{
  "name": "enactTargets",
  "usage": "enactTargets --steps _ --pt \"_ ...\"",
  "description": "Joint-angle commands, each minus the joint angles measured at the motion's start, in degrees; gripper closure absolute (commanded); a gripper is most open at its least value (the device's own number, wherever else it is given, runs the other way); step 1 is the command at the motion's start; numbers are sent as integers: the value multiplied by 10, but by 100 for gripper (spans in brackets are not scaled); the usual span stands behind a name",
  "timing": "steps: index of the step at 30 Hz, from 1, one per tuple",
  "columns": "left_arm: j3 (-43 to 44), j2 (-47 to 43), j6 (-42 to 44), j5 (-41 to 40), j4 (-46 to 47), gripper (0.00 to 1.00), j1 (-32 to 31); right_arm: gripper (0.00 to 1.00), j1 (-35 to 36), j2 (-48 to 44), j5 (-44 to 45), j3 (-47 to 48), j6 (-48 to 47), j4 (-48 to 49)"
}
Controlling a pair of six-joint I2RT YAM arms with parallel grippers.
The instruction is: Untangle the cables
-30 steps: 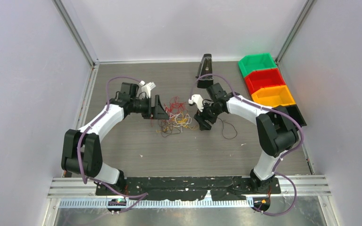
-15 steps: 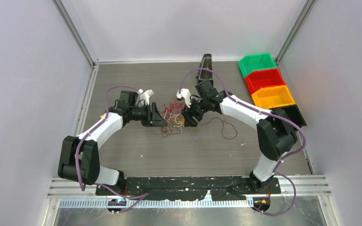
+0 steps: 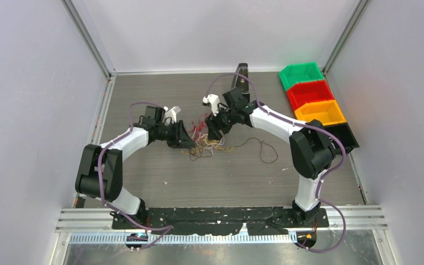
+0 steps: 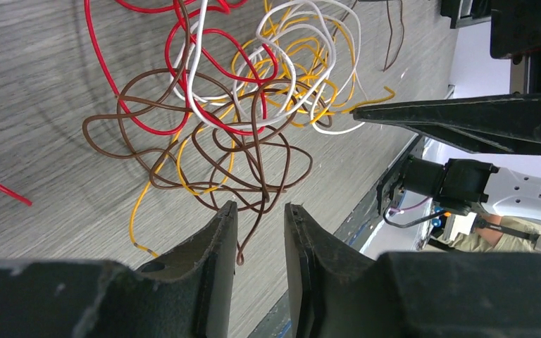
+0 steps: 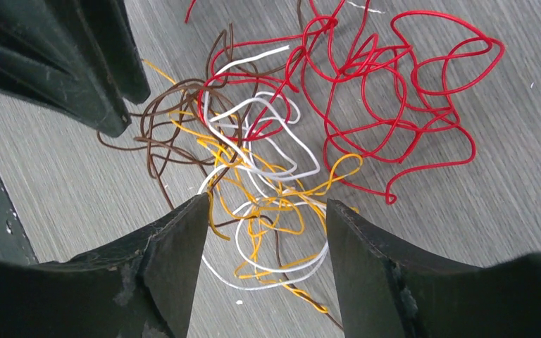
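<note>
The cables (image 3: 204, 141) lie as a loose tangle of red, white, yellow and dark brown wires mid-table, also in the left wrist view (image 4: 253, 91) and the right wrist view (image 5: 289, 141). My left gripper (image 3: 186, 139) is at the tangle's left edge, low over the table. Its jaws (image 4: 260, 218) stand a narrow gap apart, with a dark brown strand (image 4: 250, 211) running loose between them. My right gripper (image 3: 212, 130) hovers over the tangle's far right side, wide open (image 5: 268, 211) above yellow and white loops. A single dark brown wire (image 3: 262, 146) trails off to the right.
Green (image 3: 301, 74), red (image 3: 309, 93), orange (image 3: 320, 112) and black (image 3: 346, 135) bins line the right edge. A black object (image 3: 242, 74) stands at the back middle. White walls close in the left, back and right.
My right gripper has swung left and farther back, from beside the tangle to above it. My left gripper has moved slightly nearer and down, onto the tangle's left edge.
</note>
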Motion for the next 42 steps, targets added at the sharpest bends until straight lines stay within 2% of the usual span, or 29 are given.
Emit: enactTargets --steps 1,11,12,15,16,17,22,24,27,30,33,39,42 --pt "-7 -27 19 10 -3 69 4 32 9 10 9 38 26 20" --pt "-27 -9 36 14 -4 71 5 30 25 49 46 51 8 9" --pt "-26 -6 36 16 -3 74 5 30 26 54 51 51 7 8" --pt "-18 -11 38 32 0 92 4 30 29 63 68 48 5 8" --pt "-14 -20 38 42 2 98 4 30 30 67 77 47 3 8" --pt "-10 -35 41 54 3 100 4 29 31 69 83 47 0 7" --pt "61 -145 72 102 -24 100 5 32 36 98 128 55 -12 -1" --pt "98 -182 73 115 -39 100 9 36 37 108 145 60 -14 -6" --pt "158 -227 60 129 -36 100 19 48 37 112 160 59 -14 -7" --pt "207 -259 11 135 14 100 40 57 37 111 163 54 -14 -7" --pt "255 -268 -77 138 114 100 75 63 37 108 157 46 -22 -7" --pt "430 -216 -222 121 276 100 121 63 37 113 153 29 -32 -7" --pt "518 -188 -258 103 313 100 144 63 37 116 155 23 -37 -7"
